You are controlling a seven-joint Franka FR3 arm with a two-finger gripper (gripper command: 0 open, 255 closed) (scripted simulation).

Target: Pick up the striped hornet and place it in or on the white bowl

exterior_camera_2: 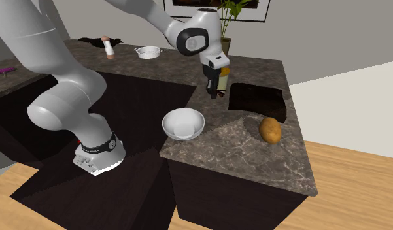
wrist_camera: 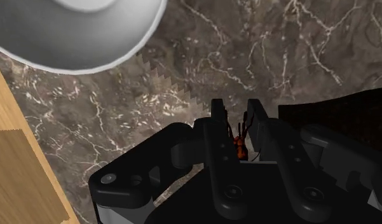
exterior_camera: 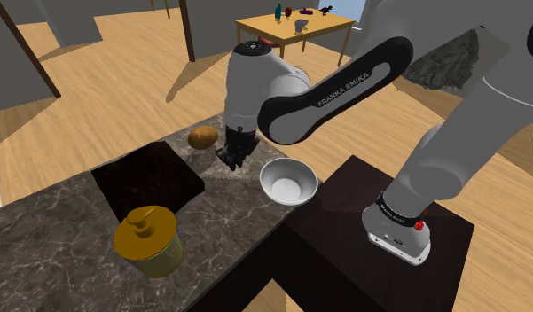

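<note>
The white arm arches over from its dark stand onto the marble bench, and the step in hand, as I read it, is the carry: hornet to bowl.

The black square inset sits mid-bench, off the route, so it is no worry. The yellow-lidded jar stands further along by the near edge, well apart from the action. The white bowl is the target, empty and right at the bench edge nearest the stand. The potato lies by the opposite edge, near the gripper, which hangs low over the marble between potato and bowl.

In the wrist view the gripper is clenched narrow on the striped hornet, a tiny orange-and-dark thing pinched between the fingers. Whether it is clear of the marble, I can't tell.

To do this well, rise straight up first, high enough to clear the bowl's rim, then slide the short way toward the stand-side edge. Centre over the bowl's hollow, come down low inside it, and only then let go. A thing this small and light could bounce out or cling to a pad if it is dropped from height. Keep the squeeze steady throughout, because there is little to grip.

As for writing, the lettering reads "FRANKA EMIKA" in white capitals along the arm's dark link. Nothing else is legible.
</note>
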